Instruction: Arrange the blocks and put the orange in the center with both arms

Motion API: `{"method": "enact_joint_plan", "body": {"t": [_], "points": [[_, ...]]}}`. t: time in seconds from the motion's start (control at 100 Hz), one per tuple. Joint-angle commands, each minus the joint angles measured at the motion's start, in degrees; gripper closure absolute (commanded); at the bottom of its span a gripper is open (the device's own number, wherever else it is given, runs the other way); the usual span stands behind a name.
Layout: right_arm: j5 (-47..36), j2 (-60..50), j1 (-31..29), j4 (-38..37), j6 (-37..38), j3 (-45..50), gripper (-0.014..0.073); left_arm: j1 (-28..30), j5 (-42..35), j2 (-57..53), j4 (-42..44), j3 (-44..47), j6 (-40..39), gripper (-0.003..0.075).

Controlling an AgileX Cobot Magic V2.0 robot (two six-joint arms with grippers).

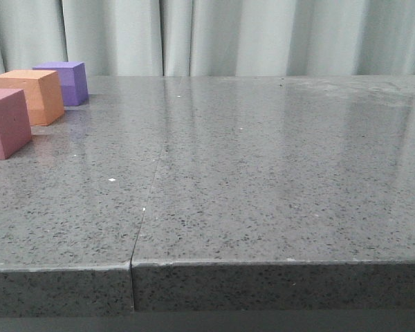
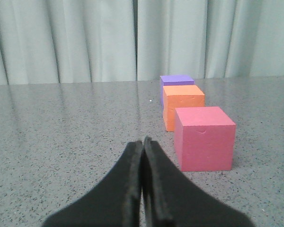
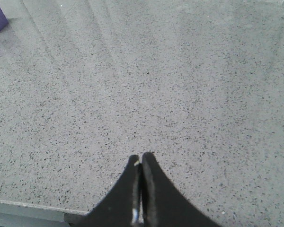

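**Three cubes in a row, both pincers closed and empty**

Ahead of my left pincer (image 2: 142,142), a little off to one side, the three cubes stood in a line running away from me on the grey speckled tabletop (image 2: 61,142). The pink cube (image 2: 204,138) was nearest to that pincer, though clear of it, with bare stone between its face and my fingertips. Just behind it sat the orange cube (image 2: 182,105), and behind that the purple cube (image 2: 176,81), closest to the pale curtain (image 2: 85,38). So the orange cube lay in the middle of the row, between the pink and the purple; the gaps between them were small, and I could not tell whether any faces touched.

My left pincer was pressed closed, the two dark fingers meeting along a thin seam, holding nothing.

My right pincer (image 3: 141,157) was likewise closed on nothing, hanging over open stone near the tabletop's front edge. Far from it, at the very corner of its view, only a sliver of the purple cube showed.

From the front camera neither pincer appeared.
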Motion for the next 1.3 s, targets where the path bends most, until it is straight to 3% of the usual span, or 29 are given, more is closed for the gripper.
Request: {"method": "enact_joint_plan", "body": {"t": [0.0,1.29], "points": [[-4.2,0.5,-0.3,-1.2,-0.3,-1.4,0.0601,0.1,-4.9,-1.6,-0.7,2.2,-0.5,0.0741],[-4.5,0.5,-0.4,-4.1,-0.3,-1.3,0.0601,0.0,-4.9,-1.6,-0.7,2.2,-0.5,0.0741]]}}
